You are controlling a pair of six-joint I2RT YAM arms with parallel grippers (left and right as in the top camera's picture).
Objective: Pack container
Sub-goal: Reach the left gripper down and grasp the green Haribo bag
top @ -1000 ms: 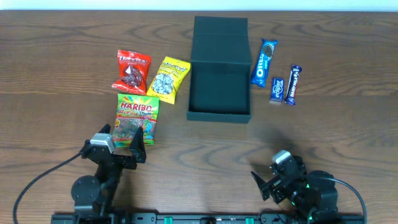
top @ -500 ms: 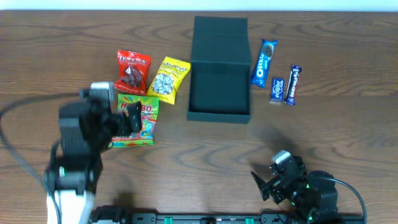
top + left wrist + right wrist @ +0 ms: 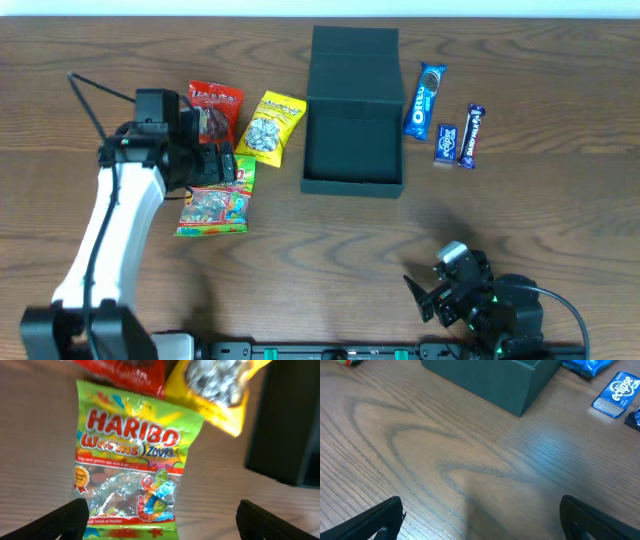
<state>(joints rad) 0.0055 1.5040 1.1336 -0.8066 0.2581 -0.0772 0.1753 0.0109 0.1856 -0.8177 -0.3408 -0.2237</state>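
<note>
The dark green container [image 3: 353, 110] stands open at the table's middle back, its flap lid lying behind it. My left gripper [image 3: 218, 165] is open and hovers over the top part of the green Haribo worms bag [image 3: 213, 208]. In the left wrist view the bag [image 3: 132, 460] lies flat between the wide-apart fingertips [image 3: 65, 520], with the gripper [image 3: 162, 525] empty. My right gripper [image 3: 428, 290] is open and empty near the front edge. In the right wrist view it [image 3: 482, 520] is over bare wood, with the container [image 3: 490, 380] ahead.
A red snack packet [image 3: 215, 105] and a yellow one [image 3: 272, 128] lie left of the container, just behind the Haribo bag. An Oreo pack [image 3: 425, 100], a small blue Eclipse pack [image 3: 445, 143] and a dark blue bar [image 3: 470, 135] lie to its right.
My left arm has swung out from the front edge toward the back, and its open gripper is now over the Haribo bag. The right arm has not moved.
</note>
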